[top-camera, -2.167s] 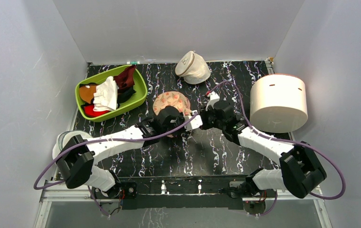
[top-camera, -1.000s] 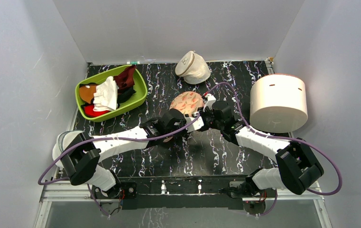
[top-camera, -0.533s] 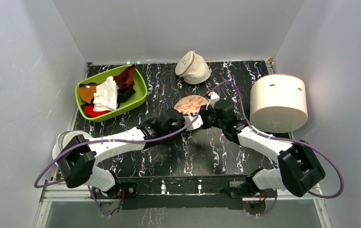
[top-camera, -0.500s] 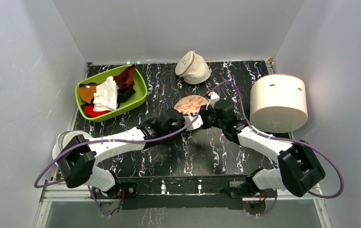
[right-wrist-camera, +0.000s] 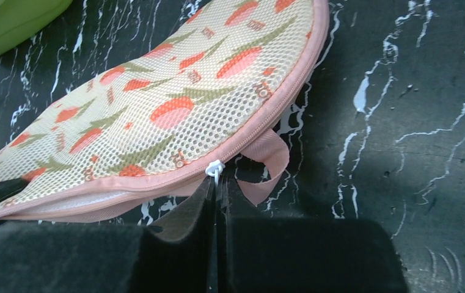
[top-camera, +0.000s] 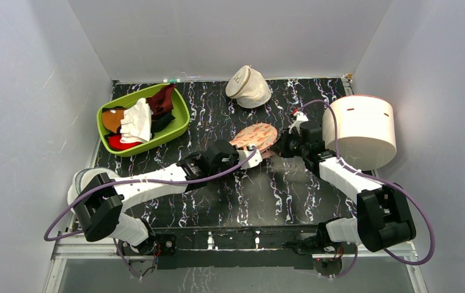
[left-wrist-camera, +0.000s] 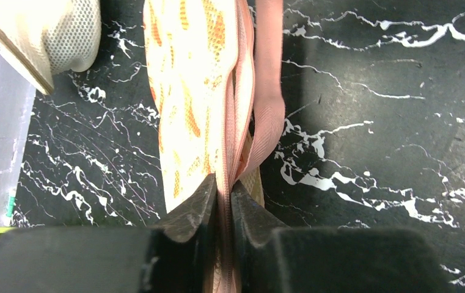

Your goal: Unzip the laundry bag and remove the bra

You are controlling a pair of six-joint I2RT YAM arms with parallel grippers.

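The peach-pink laundry bag (top-camera: 255, 135) with red-orange and green motifs is held up off the table between my two grippers. My left gripper (top-camera: 240, 156) (left-wrist-camera: 223, 186) is shut on the bag's zip seam at its near-left end. My right gripper (top-camera: 281, 145) (right-wrist-camera: 217, 183) is shut on the white zipper pull (right-wrist-camera: 215, 169) at the bag's right side, beside a pink ribbon loop (right-wrist-camera: 266, 165). The zip gapes open to the left of the pull, showing pale lining (right-wrist-camera: 65, 204). The bra is hidden.
A green basket (top-camera: 109, 112) of clothes stands at the back left. A cream domed pouch (top-camera: 248, 85) lies at the back middle. A white round mesh bag (top-camera: 358, 131) stands at the right, close behind my right arm.
My right gripper has moved right toward the white round bag, drawing the zipper pull along. The bag has stretched and tilted between the grippers. My left gripper has stayed nearly put.
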